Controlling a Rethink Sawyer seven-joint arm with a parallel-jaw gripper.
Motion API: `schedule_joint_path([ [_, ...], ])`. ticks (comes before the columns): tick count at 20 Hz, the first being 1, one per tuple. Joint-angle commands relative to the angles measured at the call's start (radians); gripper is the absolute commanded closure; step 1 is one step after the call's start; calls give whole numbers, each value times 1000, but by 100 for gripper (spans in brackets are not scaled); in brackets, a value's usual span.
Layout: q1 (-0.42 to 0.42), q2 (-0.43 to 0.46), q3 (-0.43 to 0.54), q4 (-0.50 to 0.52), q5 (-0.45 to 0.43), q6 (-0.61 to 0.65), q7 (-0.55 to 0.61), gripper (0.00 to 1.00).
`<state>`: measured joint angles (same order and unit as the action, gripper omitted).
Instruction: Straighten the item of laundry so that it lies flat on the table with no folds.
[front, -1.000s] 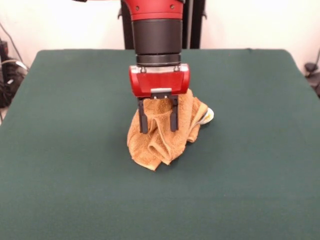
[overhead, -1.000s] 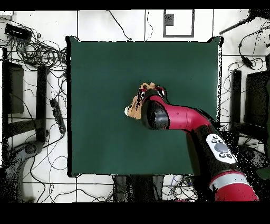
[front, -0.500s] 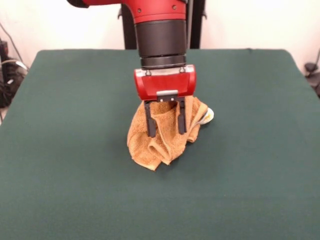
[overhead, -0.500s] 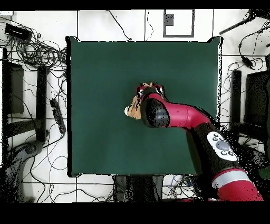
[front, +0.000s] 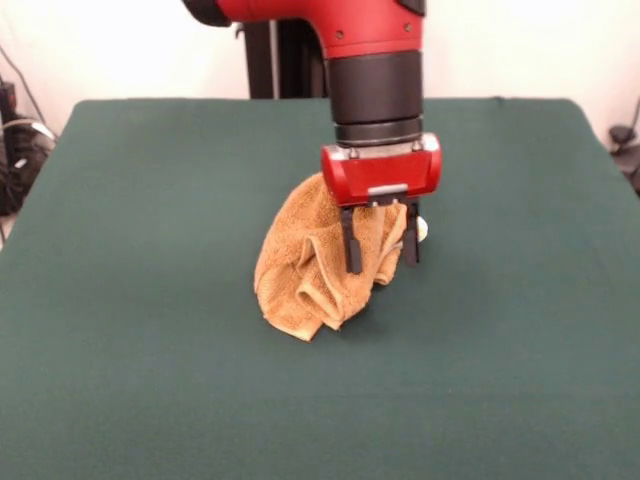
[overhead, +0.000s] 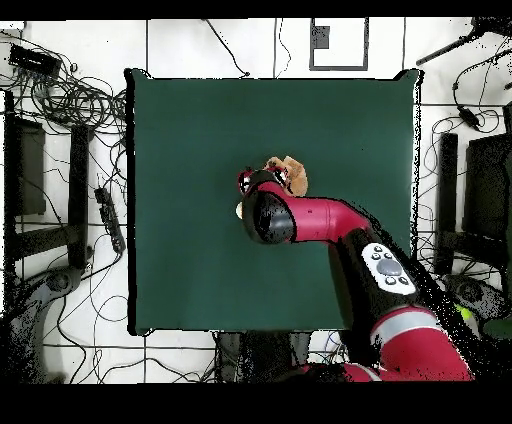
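The item of laundry, a golden-orange terry towel, sits crumpled in a raised heap near the middle of the table. A small round white object peeks out at its right side. My gripper hangs over the heap's right part, open, with its two dark fingers standing apart and a fold of the towel between them. In the overhead view the arm covers most of the towel, and only a corner of it shows beyond the gripper's red body on the table.
The dark green table spreads wide on every side of the towel. Cables and stands lie on the floor beyond the table's edges in the overhead view.
My gripper has moved to the right across the towel in the front view, from over its middle to its right part, still open. The heap has barely changed shape.
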<state>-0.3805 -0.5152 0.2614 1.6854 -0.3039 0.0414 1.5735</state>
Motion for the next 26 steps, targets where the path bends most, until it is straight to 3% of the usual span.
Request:
schedule_joint_path([
  [1, 58, 105, -48, -30, -33, 151, 56, 0],
  [6, 56, 93, -62, -34, -43, 151, 42, 0],
  [15, 31, -37, -32, 20, -38, 227, 10, 0],
  [26, 38, -51, -37, 14, -43, 275, 19, 0],
])
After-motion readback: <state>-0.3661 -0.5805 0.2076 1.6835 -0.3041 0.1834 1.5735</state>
